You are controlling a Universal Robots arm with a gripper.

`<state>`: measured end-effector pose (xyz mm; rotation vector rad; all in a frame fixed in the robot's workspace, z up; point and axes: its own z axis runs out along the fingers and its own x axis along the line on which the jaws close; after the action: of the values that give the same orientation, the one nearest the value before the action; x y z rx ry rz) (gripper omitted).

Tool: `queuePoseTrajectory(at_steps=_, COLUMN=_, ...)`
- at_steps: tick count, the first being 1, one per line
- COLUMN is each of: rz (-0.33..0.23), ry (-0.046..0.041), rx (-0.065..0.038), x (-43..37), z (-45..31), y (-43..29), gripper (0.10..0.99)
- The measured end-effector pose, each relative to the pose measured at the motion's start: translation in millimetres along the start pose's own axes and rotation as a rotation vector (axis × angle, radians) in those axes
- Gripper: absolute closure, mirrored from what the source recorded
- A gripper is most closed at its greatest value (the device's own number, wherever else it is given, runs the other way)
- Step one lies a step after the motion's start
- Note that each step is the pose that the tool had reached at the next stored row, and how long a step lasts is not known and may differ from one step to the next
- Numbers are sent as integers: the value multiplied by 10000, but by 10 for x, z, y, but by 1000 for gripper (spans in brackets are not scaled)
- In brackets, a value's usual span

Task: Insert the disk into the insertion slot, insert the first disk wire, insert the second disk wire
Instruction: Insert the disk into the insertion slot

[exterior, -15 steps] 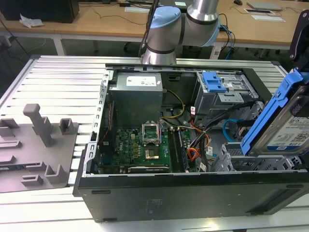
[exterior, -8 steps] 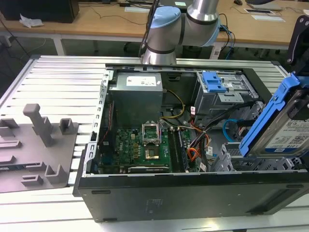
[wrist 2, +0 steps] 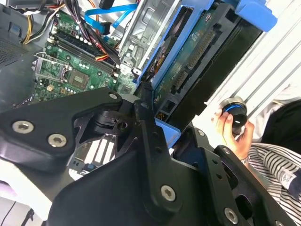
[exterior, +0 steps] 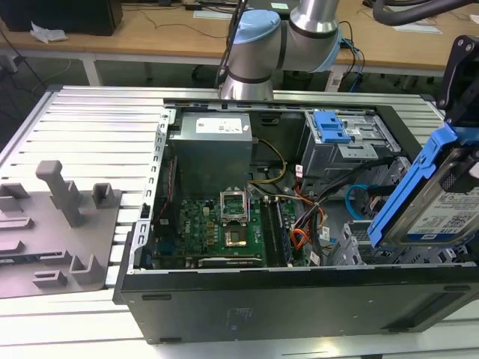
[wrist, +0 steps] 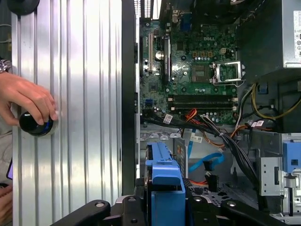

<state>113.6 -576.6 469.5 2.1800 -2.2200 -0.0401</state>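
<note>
Your pincer [wrist: 164, 207] is clamped on the disk [exterior: 441, 213], with its black fingers [wrist 2: 146, 122] pressing the bright blue carrier from both sides. You see the disk at 3 o'clock in the exterior view, at the exterior view's right. It is held tilted above that end of the open computer case [exterior: 299, 299], and its one white-and-blue label [exterior: 438, 224] faces the camera; the print is too small to read.

The insertion slot [exterior: 346, 245], a grey perforated metal cage, sits inside the case at about 4 o'clock, just beside the disk's lower edge. The disk is not seated in it.

Counting the rest of the case's contents for you:
- one green motherboard [exterior: 217, 224] near 6 o'clock
- one grey power supply [exterior: 213, 146] toward 12 o'clock, with a single white sticker
- one taller grey bay [exterior: 352, 149] at 2 o'clock, carrying one blue latch [exterior: 331, 127]
- one flat blue cable [exterior: 355, 198] looping between the bay and the slot, among orange, yellow and black wires

The case lies on the slatted metal table [exterior: 90, 127]. One grey fixture plate [exterior: 52, 224] with upright blocks rests at 9 o'clock, at the exterior view's left. The arm [exterior: 258, 45] stands at 12 o'clock.

In both wrist views, one hand [wrist: 28, 101] rests on a round black-and-blue knob [wrist: 35, 125] on the table, outside the case. The second wrist view also shows a striped sleeve [wrist 2: 277, 165].
</note>
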Motion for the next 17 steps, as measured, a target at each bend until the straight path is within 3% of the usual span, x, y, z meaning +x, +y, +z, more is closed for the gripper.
queuePoseTrajectory(at_steps=17, rz=0, ry=0, rx=0, x=0, z=111, y=-4, gripper=722)
